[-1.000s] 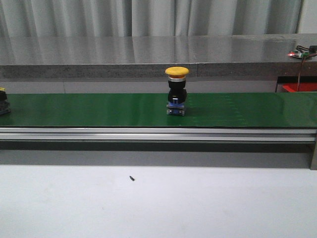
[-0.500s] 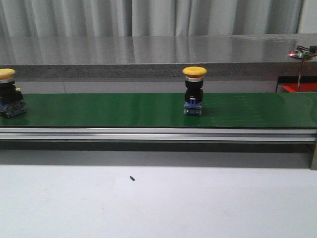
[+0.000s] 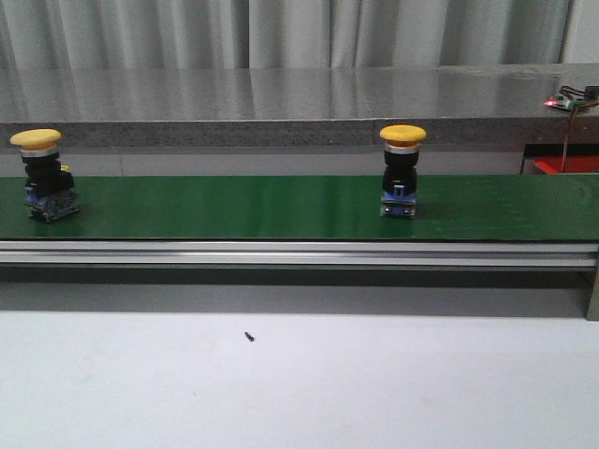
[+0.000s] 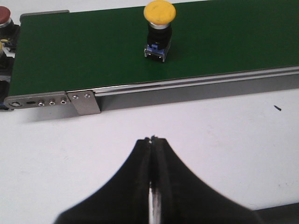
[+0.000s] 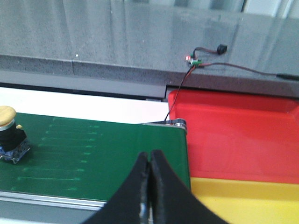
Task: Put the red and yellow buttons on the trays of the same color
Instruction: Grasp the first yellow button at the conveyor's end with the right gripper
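While both tools, left tool and right tool, stay pressed together, two yellow buttons stand upright on the green belt, mid-right and far left of the front frame.

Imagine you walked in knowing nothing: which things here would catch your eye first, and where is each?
Two yellow-capped buttons stand upright on the green conveyor belt: the left button near the belt's left end, the right button right of centre. Past the belt's right end, the right wrist view shows a red tray with a yellow tray beside it.
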You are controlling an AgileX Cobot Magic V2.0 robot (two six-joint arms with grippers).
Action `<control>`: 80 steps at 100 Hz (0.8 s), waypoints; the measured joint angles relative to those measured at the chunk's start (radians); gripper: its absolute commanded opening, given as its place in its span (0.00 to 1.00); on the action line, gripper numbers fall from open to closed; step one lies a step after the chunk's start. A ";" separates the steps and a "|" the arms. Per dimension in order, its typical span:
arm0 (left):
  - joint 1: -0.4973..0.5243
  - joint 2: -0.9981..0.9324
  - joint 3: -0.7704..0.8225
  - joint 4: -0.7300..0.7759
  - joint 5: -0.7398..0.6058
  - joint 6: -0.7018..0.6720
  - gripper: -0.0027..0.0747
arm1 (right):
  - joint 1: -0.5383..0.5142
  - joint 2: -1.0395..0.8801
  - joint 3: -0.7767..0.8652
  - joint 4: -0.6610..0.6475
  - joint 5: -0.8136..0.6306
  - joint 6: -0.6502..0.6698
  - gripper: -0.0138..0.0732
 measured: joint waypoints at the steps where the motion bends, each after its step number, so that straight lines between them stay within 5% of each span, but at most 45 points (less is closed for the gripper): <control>1: 0.000 0.000 0.000 0.000 0.000 0.000 0.01 | 0.000 0.004 -0.005 0.003 0.000 0.000 0.09; 16: 0.000 0.000 0.000 -0.001 0.000 0.000 0.01 | 0.000 0.105 -0.115 0.014 0.098 0.000 0.10; 26: 0.000 0.000 0.000 -0.001 0.000 0.000 0.01 | 0.016 0.184 -0.219 0.016 0.195 0.000 0.20; 54: 0.000 0.000 0.000 -0.001 0.000 0.000 0.01 | 0.101 0.459 -0.543 0.077 0.500 0.000 0.79; 80: 0.000 0.000 0.000 -0.001 0.000 0.000 0.01 | 0.109 0.692 -0.820 0.185 0.752 0.000 0.85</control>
